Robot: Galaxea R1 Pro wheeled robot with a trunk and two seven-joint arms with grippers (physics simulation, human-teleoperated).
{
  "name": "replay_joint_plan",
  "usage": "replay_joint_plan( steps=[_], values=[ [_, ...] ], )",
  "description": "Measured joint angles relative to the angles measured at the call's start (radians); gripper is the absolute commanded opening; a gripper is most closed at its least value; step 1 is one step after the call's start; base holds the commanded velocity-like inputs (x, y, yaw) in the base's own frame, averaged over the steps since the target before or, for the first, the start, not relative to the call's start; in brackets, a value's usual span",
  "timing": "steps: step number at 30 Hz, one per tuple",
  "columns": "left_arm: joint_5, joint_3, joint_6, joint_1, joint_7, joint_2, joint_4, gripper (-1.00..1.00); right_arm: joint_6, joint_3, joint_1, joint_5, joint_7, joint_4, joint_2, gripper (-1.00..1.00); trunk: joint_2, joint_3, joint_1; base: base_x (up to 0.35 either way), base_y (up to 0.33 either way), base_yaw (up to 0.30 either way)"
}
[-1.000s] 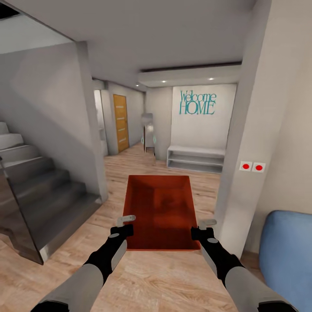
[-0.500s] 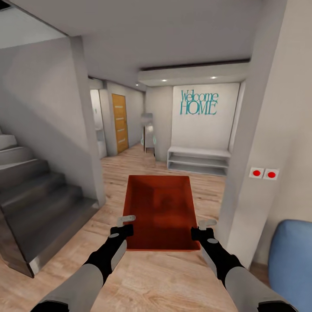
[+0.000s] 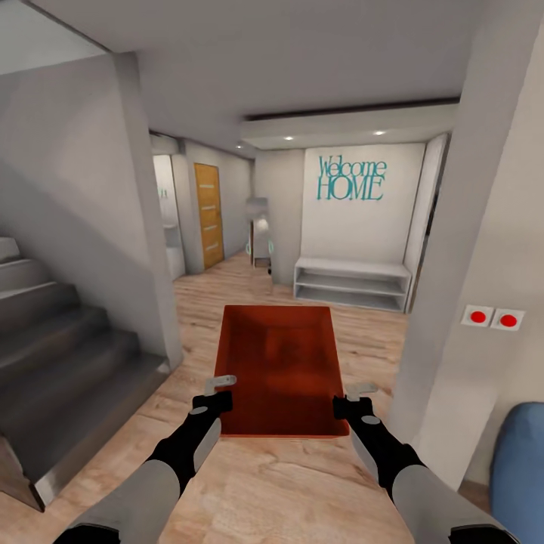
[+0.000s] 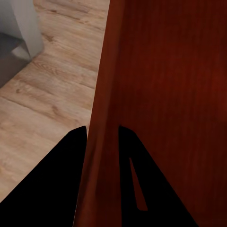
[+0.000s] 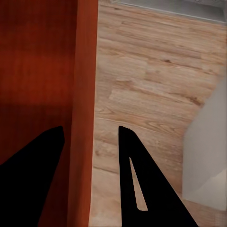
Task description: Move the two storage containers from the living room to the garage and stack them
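Head view: storage container point(image 3: 281, 370) carried level between left gripper point(image 3: 219, 389) and right gripper point(image 3: 355, 398), over wood floor point(image 3: 302, 483) in a hallway; the pillar point(image 3: 453, 302) close on the right could clip arm or bin. Left wrist: fingers point(image 4: 56, 179) pinch the bin wall, thin hold, so a jolt could slip it. Right wrist: fingers point(image 5: 137, 179) straddle the other wall with a visible gap on the outer side, so grip may be loose and the bin could tilt.

Grey staircase point(image 3: 60, 347) at left, orange door point(image 3: 209, 214) down the hall, teal "Welcome HOME" lettering point(image 3: 351, 179) on white wall above a low white shelf point(image 3: 352, 281). Two red wall buttons point(image 3: 493, 317), blue sofa edge point(image 3: 520, 468).
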Motion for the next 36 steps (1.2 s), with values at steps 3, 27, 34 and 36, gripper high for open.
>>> replay_joint_plan(
  steps=[3, 27, 34, 36],
  values=[
    [0.000, 0.000, 0.000, 0.000, 0.000, 0.000, 0.000, -1.00, 0.001, 0.000, 0.000, 0.000, 0.000, -0.001, 0.000, -1.00, 0.000, 0.000, 0.000, 0.323, 0.128, 0.000],
    [-0.003, 0.001, 0.000, 0.000, -0.001, 0.000, 0.001, -1.00, -0.003, 0.000, 0.000, -0.001, 0.001, 0.003, 0.000, -1.00, 0.000, 0.000, 0.000, 0.323, 0.108, 0.000],
    [-0.003, 0.002, 0.000, 0.000, -0.001, -0.001, 0.000, -1.00, -0.002, 0.002, 0.000, -0.003, 0.001, 0.001, -0.001, -1.00, 0.000, 0.000, 0.000, 0.323, 0.003, 0.000],
    [-0.003, 0.001, 0.000, 0.000, -0.001, 0.000, 0.000, -1.00, -0.002, 0.001, 0.000, -0.003, 0.001, 0.002, -0.001, -1.00, 0.000, 0.000, 0.000, 0.323, 0.000, 0.000]
  ],
)
